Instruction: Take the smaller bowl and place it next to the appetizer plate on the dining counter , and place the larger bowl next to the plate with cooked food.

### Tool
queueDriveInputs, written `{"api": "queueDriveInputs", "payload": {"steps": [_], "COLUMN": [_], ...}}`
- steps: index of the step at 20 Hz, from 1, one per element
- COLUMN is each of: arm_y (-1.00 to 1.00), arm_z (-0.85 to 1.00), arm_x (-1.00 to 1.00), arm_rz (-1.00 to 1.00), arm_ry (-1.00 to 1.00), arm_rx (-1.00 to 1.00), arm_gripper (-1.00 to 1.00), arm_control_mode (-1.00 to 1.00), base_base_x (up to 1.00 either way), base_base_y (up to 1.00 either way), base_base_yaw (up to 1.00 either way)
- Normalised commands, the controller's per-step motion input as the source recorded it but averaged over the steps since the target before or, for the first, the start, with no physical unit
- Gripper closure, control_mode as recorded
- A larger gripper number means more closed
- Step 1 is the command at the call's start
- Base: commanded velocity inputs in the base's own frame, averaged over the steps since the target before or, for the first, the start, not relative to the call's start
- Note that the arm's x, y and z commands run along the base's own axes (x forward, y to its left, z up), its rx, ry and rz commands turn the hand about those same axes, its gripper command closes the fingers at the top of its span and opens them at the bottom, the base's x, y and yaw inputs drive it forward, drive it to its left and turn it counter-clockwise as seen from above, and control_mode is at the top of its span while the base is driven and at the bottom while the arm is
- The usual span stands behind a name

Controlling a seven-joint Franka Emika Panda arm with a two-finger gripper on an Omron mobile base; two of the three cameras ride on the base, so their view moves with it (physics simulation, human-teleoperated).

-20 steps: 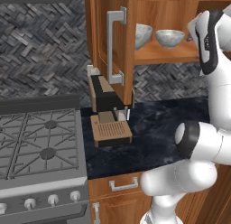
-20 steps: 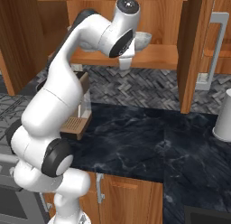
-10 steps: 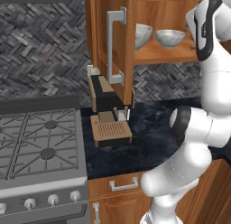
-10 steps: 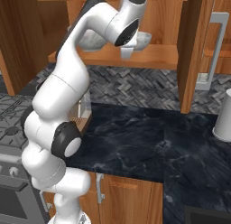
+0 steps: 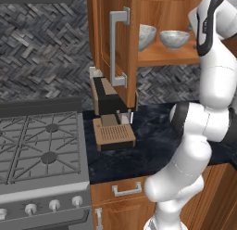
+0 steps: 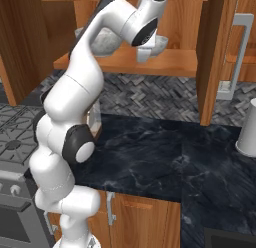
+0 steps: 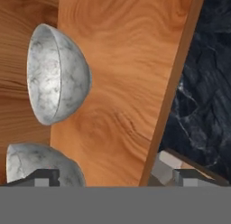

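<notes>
Raised higher than a moment ago, the arm has swung its hand (image 6: 143,55) up to the cabinet shelf (image 5: 166,55). From left to right on that shelf sit the larger bowl (image 5: 146,36) and then the smaller bowl (image 5: 174,39), close together but apart. Its fingers are spread wide and grasping nothing, hanging just in front of the smaller bowl, which lies straight ahead and nearer than its bigger neighbour. Below, the dark countertop (image 6: 165,157) waits.
</notes>
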Motion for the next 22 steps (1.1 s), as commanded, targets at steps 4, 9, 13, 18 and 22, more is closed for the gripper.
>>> {"api": "queueDriveInputs", "payload": {"steps": [4,9,13,18,22], "arm_y": [-0.01,-0.08,-0.06,0.00,0.00], "arm_z": [-0.18,-0.11,-0.31,-0.12,0.00], "arm_x": [0.24,0.06,0.04,0.21,0.59], "arm_rz": [-0.03,-0.05,-0.06,-0.09,-0.13], "arm_ry": [-0.13,-0.14,-0.06,0.00,0.00], "arm_rx": [0.00,0.00,0.00,0.00,0.00], "arm_gripper": [-1.00,-1.00,-1.00,-1.00,-1.00], "arm_control_mode": [-1.00,-1.00,-1.00,-1.00,-1.00], "base_base_x": [0.00,0.00,0.00,0.00,0.00], "base_base_y": [0.00,0.00,0.00,0.00,0.00], "base_base_yaw": [0.00,0.00,0.00,0.00,0.00]}}
